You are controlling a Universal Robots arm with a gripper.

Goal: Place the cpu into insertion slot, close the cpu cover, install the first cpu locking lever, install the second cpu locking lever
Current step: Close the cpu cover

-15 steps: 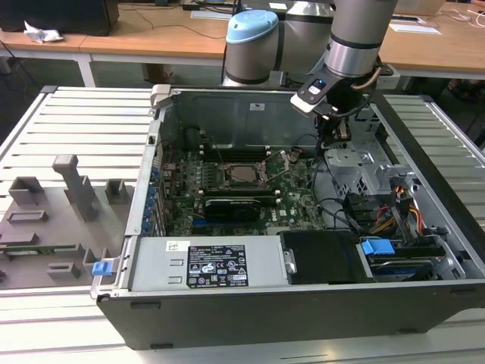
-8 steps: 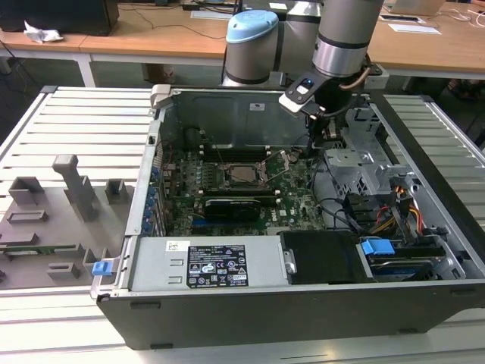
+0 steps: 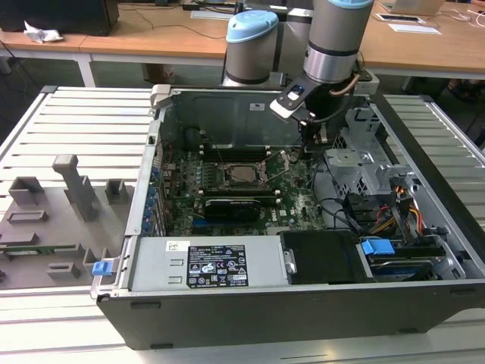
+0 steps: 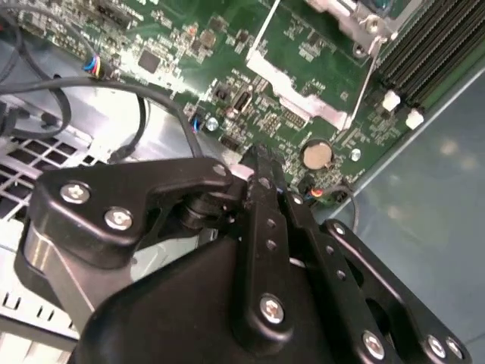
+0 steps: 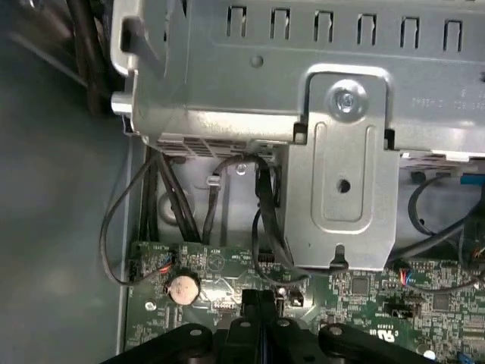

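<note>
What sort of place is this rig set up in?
Probably a robotics lab or test workshop: an open dark-grey metal computer case sits on a slatted aluminium table, with long wooden desks behind it and a grey moulded fixture tray at the exterior view's left.

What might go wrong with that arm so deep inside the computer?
The tool is close over the circuit board, right by the coin battery; a small slip might scrape or knock the tiny parts there. Loose black cables hang just beyond it and might snag on it.
</note>
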